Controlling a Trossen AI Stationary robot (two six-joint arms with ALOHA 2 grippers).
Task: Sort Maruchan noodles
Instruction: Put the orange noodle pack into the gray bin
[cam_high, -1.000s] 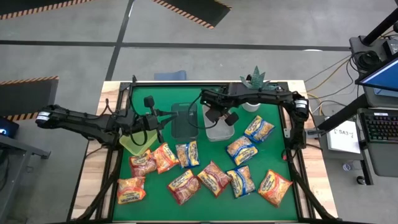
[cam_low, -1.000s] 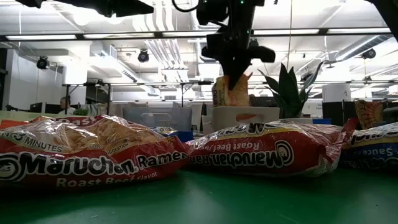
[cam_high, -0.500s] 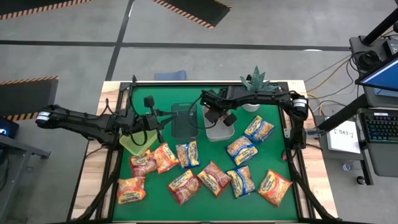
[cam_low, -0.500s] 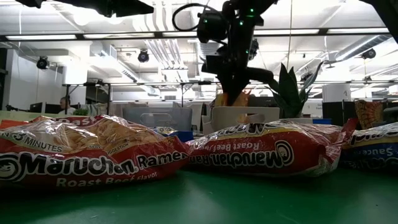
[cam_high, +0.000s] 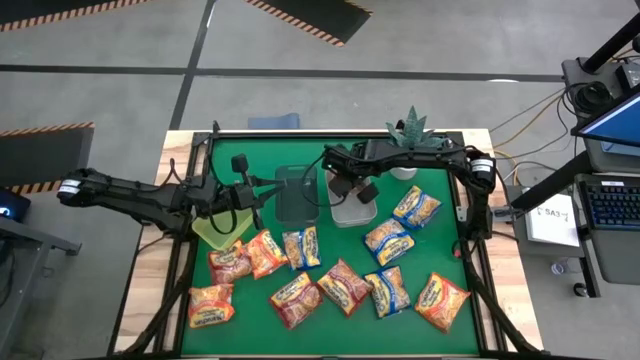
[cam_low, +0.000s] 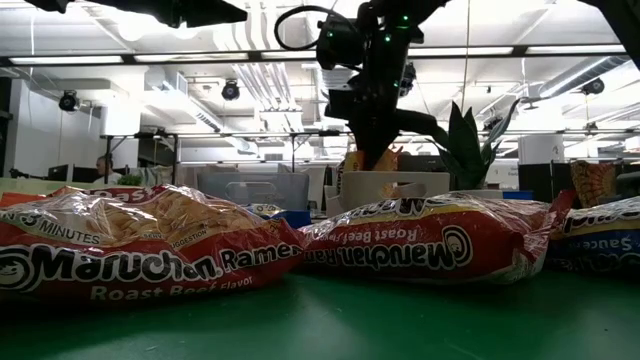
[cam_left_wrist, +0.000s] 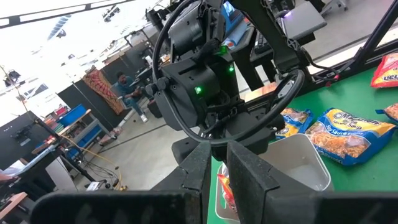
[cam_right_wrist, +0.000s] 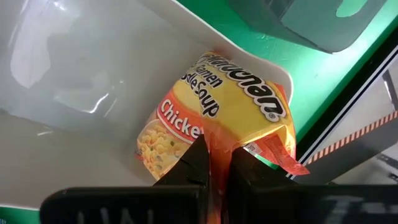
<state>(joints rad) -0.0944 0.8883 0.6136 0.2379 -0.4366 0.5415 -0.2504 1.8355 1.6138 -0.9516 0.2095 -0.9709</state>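
An orange Maruchan chicken packet hangs in my right gripper, which is shut on it over the white bin at the table's far middle. In the low view the packet shows just above the bin's rim. Several more packets lie flat on the green mat, red, orange and blue-and-yellow. My left gripper waits shut and level, holding nothing, beside the dark bin. My right gripper pinches the packet's crimped end seam between its two fingers. The fingers slant steeply down from above. The packet hangs below them, tilted, inside the white bin's walls; whether its lower end touches the bin floor I cannot tell.
A light green bin sits under my left arm at the left. A potted plant stands at the far edge behind the white bin. In the low view two red packets fill the foreground. A black frame rail borders the mat.
My right gripper has gone down toward the white bin with the orange packet, which hung clear above the rim before and now sits lower, at the rim. Over the last half second it has kept still.
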